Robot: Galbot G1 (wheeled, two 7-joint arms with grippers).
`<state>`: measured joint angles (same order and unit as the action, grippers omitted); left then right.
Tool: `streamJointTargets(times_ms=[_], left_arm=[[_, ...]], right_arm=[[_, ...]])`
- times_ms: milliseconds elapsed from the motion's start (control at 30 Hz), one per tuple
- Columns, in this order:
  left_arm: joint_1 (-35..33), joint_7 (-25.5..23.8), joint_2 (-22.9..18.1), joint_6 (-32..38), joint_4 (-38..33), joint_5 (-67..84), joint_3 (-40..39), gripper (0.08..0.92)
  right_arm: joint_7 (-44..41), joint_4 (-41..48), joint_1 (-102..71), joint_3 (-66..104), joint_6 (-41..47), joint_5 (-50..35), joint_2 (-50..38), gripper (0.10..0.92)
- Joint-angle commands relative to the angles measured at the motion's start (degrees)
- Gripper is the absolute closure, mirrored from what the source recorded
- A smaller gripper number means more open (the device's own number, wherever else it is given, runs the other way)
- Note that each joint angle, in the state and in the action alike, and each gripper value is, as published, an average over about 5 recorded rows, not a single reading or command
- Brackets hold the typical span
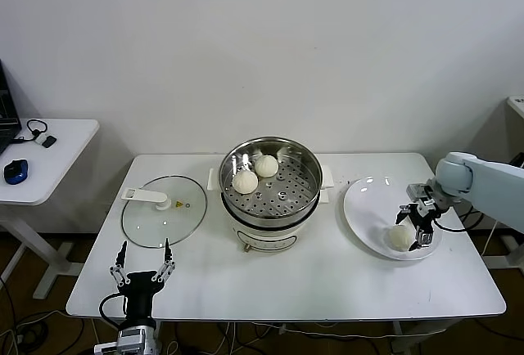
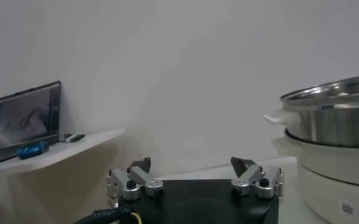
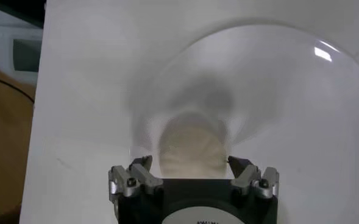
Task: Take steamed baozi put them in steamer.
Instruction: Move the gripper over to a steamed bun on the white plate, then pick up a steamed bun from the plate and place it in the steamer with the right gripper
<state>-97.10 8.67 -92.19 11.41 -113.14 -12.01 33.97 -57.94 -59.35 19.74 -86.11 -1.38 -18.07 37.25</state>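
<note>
Currently straddling one baozi (image 1: 399,237) on plate (image 1: 364,208) at 3 o'clock of steamer (image 1: 270,177): right gripper (image 1: 416,226), wide open, gripping nothing. Parked at table's 7 o'clock corner: left gripper (image 1: 144,258), open, empty.

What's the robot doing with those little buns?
It's moving buns from the plate into the steamer. Two buns already sit on the steamer's holey tray. The right gripper is down over the one bun on the plate, fingers open on either side of it, not squeezing yet. The left gripper waits open at the table's front edge, near the glass lid.
</note>
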Motion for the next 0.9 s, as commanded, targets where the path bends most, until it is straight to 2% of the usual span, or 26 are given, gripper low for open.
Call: streamJointTargets(times_ms=[33,233,333,600,900], left_arm=[[-0.04,-0.03,-2.2,0.03,-0.07,0.04,-0.05,0.177],[-0.37,-0.33,-2.2,0.29,-0.45,-0.49,-0.12,0.177],[-0.33,-0.3,-2.27,0.25,-0.61,-0.46,-0.19,0.177],[-0.27,-0.28,-2.33,0.17,-0.57,-0.56,-0.36,0.177],[-0.09,-0.21,-2.22,0.13,-0.52,-0.55,-0.57,0.177]], right_arm=[[0.1,0.47,-0.81,0.58,0.07,0.79,-0.02,0.22],[0.33,0.0,-0.28,0.25,0.06,1.15,-0.34,0.36],[0.6,-0.55,1.2,-0.77,-0.1,1.17,-0.41,0.402],[1.04,-7.28,14.76,-11.7,-2.93,-1.0,0.74,0.445],[0.78,-14.87,33.62,-21.58,-9.33,-6.33,7.42,0.442]])
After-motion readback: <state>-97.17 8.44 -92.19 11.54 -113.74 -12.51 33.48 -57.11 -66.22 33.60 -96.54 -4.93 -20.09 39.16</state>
